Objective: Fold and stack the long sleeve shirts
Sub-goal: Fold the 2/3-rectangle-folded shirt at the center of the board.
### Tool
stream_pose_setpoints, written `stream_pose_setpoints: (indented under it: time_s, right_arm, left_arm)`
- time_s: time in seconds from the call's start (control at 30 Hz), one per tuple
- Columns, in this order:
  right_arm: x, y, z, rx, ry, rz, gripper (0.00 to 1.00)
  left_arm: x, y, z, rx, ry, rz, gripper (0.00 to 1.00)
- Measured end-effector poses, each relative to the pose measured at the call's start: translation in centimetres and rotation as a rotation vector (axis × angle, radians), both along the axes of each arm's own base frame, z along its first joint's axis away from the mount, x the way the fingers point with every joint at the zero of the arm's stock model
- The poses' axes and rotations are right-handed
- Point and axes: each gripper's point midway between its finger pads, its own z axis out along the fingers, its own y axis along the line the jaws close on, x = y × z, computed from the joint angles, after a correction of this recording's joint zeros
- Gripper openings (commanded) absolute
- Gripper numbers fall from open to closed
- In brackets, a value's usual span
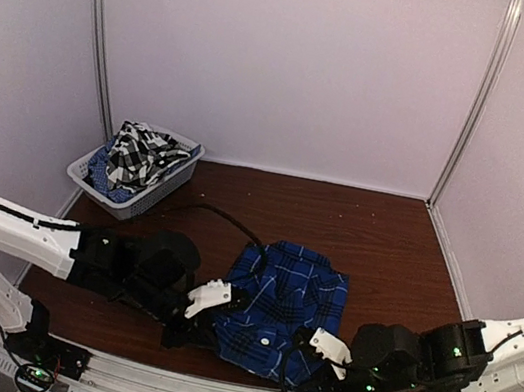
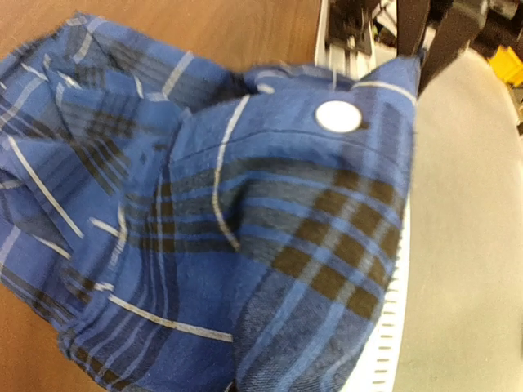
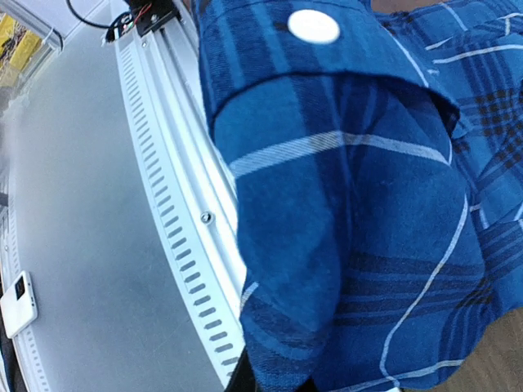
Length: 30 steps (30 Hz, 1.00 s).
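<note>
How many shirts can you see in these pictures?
2. A blue plaid shirt lies on the table, at its near edge, and a black-and-white checked shirt sits in the white basket. Blue cloth beneath it may be another, so more could be hidden.

The blue plaid shirt [image 3: 368,229] fills most of the frame, bunched close to the lens, with thin white lines crossing its navy bands. A white button [image 3: 313,26] sits on a folded edge near the top. The cloth covers part of a slotted white rail [image 3: 176,163] that carries one screw [image 3: 206,217]. Brown worktop [image 3: 500,363] shows at the lower right. A small white device [image 3: 16,304] lies at the far left.
</note>
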Motion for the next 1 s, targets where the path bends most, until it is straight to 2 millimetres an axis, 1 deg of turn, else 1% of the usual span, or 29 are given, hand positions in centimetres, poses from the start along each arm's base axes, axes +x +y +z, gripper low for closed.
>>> stream_pose_setpoints:
  time_s: [0.07,0.17,0.23,0.3,0.37,0.4,0.57,0.67,0.73,0.83,0.9,0.93,1.0]
  right_arm:
    - [1.2,0.0,0.9,0.014,-0.008,-0.028,0.11]
    - [3.7,-0.1,2.3,0.036,-0.015,-0.090,0.17]
    - [5.9,-0.4,3.1,0.053,-0.019,-0.144,0.19]
    - [8.0,-0.9,3.6,0.065,-0.018,-0.194,0.21]
    - [9.7,-1.4,3.9,0.071,-0.014,-0.235,0.25]
    - [10.5,-1.7,4.0,0.072,-0.014,-0.253,0.26]
    - [13.6,-2.7,3.8,0.051,0.010,-0.320,0.33]
    - [14.9,-3.1,3.2,0.039,0.033,-0.344,0.37]
    - [15.7,-3.5,2.9,0.037,0.047,-0.365,0.38]
    - [16.7,-3.9,2.6,0.044,0.066,-0.383,0.39]
    - [17.7,-4.4,2.5,0.051,0.074,-0.411,0.39]
    - [18.1,-4.6,2.5,0.055,0.082,-0.420,0.37]
    - [19.1,-5.0,2.4,0.068,0.093,-0.443,0.32]
  left_arm:
    - [1.6,-0.5,1.5,-0.034,-0.011,0.017,0.00]
    - [5.0,-0.5,3.2,-0.075,-0.013,0.058,0.00]
    - [7.2,-0.3,3.7,-0.090,-0.008,0.082,0.00]
    - [8.8,-0.3,3.9,-0.097,0.002,0.093,0.00]
    - [10.2,-0.7,4.2,-0.107,0.014,0.091,0.00]
    - [10.9,-1.3,4.3,-0.116,0.022,0.078,0.00]
    - [14.1,-2.5,3.8,-0.134,0.065,0.067,0.00]
    - [16.0,-2.8,3.2,-0.144,0.096,0.069,0.00]
    - [17.3,-2.9,3.1,-0.155,0.117,0.070,0.00]
    - [19.1,-3.5,3.0,-0.170,0.139,0.061,0.00]
    - [20.1,-4.1,2.9,-0.179,0.148,0.050,0.00]
    - [20.5,-4.3,2.7,-0.180,0.155,0.046,0.00]
    - [21.4,-4.8,2.4,-0.188,0.165,0.038,0.00]
